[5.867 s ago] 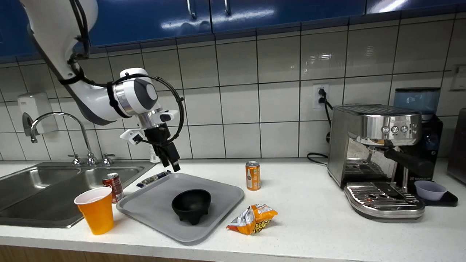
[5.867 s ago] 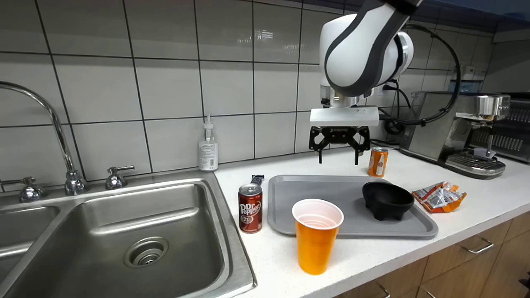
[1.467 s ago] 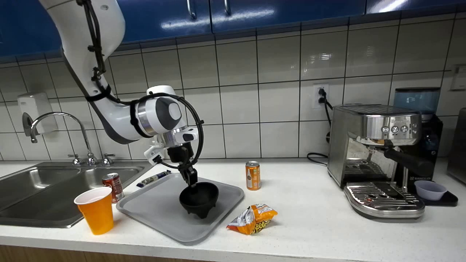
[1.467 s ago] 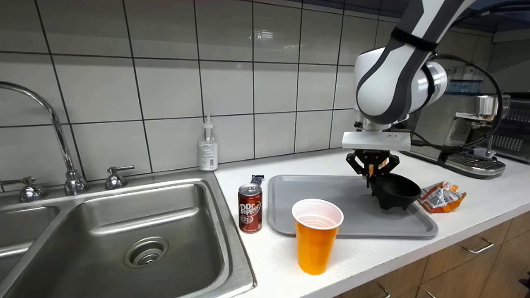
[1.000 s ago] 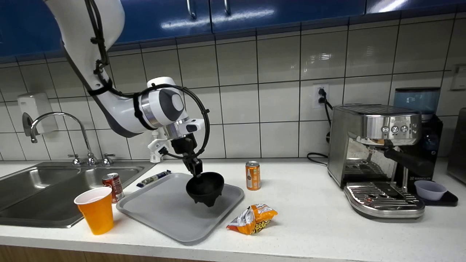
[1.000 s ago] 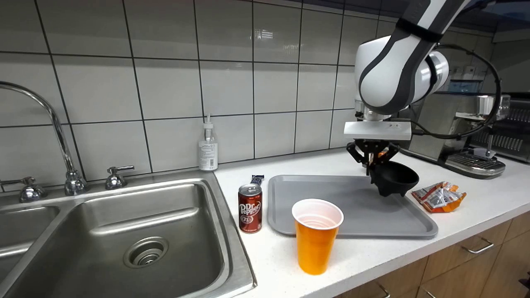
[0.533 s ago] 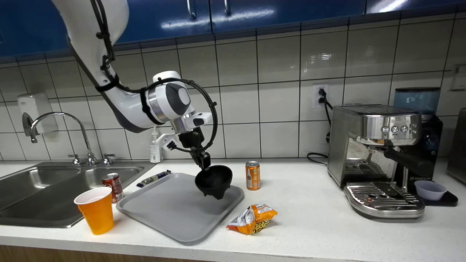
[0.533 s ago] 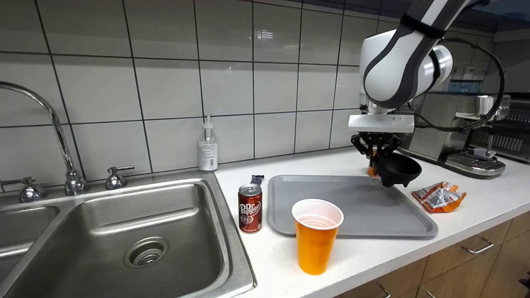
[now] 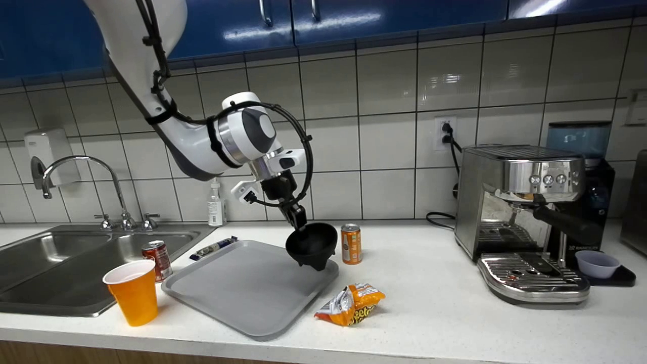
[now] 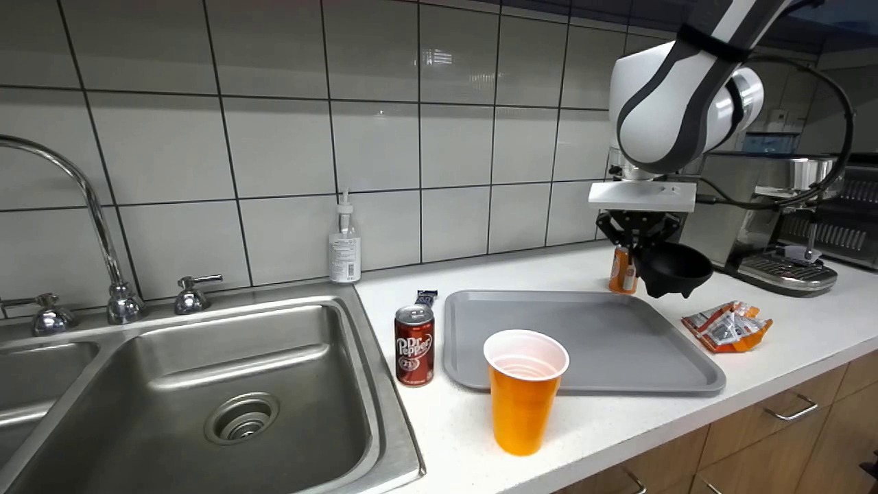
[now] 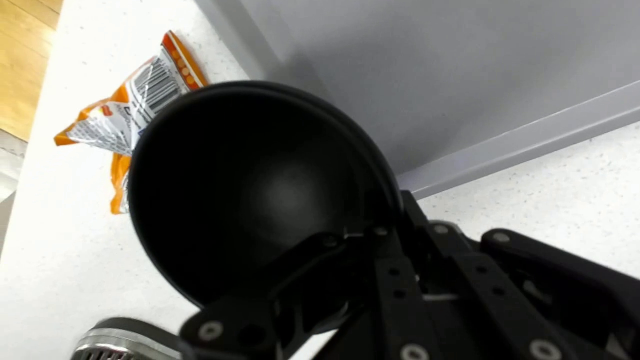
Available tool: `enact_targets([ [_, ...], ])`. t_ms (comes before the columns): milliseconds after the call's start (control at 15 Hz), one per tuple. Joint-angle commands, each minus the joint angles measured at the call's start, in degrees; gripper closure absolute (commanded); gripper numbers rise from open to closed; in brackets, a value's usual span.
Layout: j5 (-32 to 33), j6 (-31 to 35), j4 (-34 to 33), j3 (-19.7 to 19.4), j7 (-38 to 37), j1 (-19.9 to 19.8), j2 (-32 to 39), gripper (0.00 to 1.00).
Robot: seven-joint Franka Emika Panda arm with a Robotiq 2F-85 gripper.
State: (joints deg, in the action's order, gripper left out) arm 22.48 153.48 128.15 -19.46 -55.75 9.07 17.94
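Note:
My gripper [image 11: 402, 212] is shut on the rim of a black footed bowl [image 11: 240, 170], one finger inside the wall and one outside. The bowl [image 9: 312, 246] hangs in the air, seemingly over the right-hand edge of the grey tray [image 9: 237, 298], its mouth facing up and its inside dark. In an exterior view, the same bowl [image 10: 675, 269] sits to the right of the fingers. An orange can [image 9: 351, 244] stands on the counter just beyond it, partly covered by the gripper in an exterior view. Below lies an orange snack bag [image 11: 150, 90], partly hidden by the bowl in the wrist view.
An orange cup [image 9: 132, 293] and a red can [image 10: 414, 345] stand between tray and sink [image 10: 254, 384]. A wrapped bar [image 9: 213, 248] lies behind the tray. Farther right is a steel coffee machine [image 9: 520, 202]; a soap bottle [image 10: 344, 243] stands by the wall.
About six seconds ago the gripper was open and the bowl stood on the tray. Over the last second, gripper and bowl have risen and moved right, towards the orange can.

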Motion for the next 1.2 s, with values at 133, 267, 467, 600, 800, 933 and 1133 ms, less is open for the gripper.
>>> enact_targets([
  [133, 3.54, -0.33, -0.46, -1.8, -4.04, -1.11, -1.27, 0.98],
  [267, 3.71, -0.37, -0.75, -2.35, -3.98, -1.92, -1.27, 0.98],
  [467, 3.31, -0.34, -1.51, -3.17, -2.86, -3.58, -1.01, 0.98],
  [600, 3.05, -0.4, -2.26, -3.59, -2.43, -4.86, -0.76, 0.98],
  [800, 2.39, -0.76, -3.71, -3.94, -1.91, -6.77, -0.26, 0.98],
  [933, 1.93, -0.97, -4.88, -4.08, -1.48, -8.02, 0.32, 0.98],
  [1133, 0.31, -1.21, -7.24, -3.76, -0.1, -10.35, 1.93, 0.98],
])
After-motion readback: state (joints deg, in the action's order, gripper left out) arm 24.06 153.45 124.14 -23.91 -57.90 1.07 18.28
